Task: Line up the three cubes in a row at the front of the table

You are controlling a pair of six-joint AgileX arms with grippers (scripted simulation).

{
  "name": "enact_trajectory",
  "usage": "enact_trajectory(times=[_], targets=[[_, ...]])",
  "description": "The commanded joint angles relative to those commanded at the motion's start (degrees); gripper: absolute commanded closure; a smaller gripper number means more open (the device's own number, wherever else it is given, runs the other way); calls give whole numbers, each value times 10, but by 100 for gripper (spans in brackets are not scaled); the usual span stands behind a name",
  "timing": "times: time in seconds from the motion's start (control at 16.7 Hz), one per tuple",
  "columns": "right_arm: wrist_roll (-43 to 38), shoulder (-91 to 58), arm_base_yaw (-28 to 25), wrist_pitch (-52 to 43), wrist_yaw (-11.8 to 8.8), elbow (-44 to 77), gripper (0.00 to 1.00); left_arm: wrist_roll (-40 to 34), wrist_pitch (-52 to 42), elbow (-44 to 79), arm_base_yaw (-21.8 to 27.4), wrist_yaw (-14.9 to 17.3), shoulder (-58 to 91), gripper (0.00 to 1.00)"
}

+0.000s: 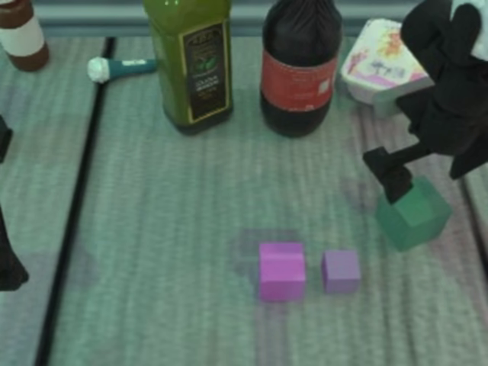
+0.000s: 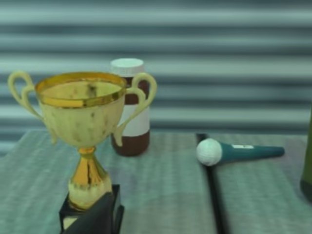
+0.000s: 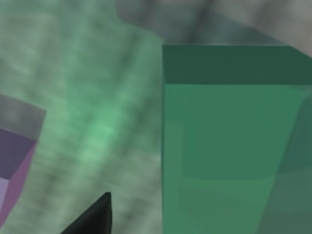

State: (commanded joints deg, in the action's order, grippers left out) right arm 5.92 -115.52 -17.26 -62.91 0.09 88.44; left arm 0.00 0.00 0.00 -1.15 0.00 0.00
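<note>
On the table point(image 1: 175, 229), the magenta-pink cube point(image 1: 281, 270) and the small lavender cube point(image 1: 340, 271) sit side by side near the front, a small gap between them. The larger dark green cube point(image 1: 418, 217) rests further right and slightly farther back. My right gripper point(image 1: 421, 185) hangs over it, open, one dark finger point(image 1: 395, 180) at its back-left corner. In the right wrist view that fingertip point(image 3: 95, 217) stands apart from the green cube point(image 3: 234, 146), with table showing between; the other finger is hidden. A corner of the lavender cube point(image 3: 14, 161) shows. My left arm point(image 1: 8, 263) is parked at the left edge.
Along the back stand a brown jar point(image 1: 21, 34), a teal microphone point(image 1: 122, 69), an olive-oil bottle point(image 1: 191, 61), a dark red-labelled bottle point(image 1: 300, 65) and a white lidded box point(image 1: 381, 65). A gold trophy point(image 2: 83, 126) stands in the left half of the left wrist view. A dark plank gap point(image 1: 76, 206) runs down the left.
</note>
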Motion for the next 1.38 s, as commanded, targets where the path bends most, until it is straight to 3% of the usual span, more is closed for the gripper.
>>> enact_trajectory(times=[0.36, 0.84, 1.14, 1.38], targets=[[0, -6, 2, 9, 0, -5, 0, 0, 0, 0, 0, 0, 0, 0], [-2, -69, -1, 168, 1, -97, 0, 0, 0, 0, 0, 0, 0, 0], [-2, -75, -1, 180, 1, -105, 0, 0, 0, 0, 0, 0, 0, 0], [-2, -75, -1, 180, 1, -105, 30, 0, 0, 0, 0, 0, 0, 0]])
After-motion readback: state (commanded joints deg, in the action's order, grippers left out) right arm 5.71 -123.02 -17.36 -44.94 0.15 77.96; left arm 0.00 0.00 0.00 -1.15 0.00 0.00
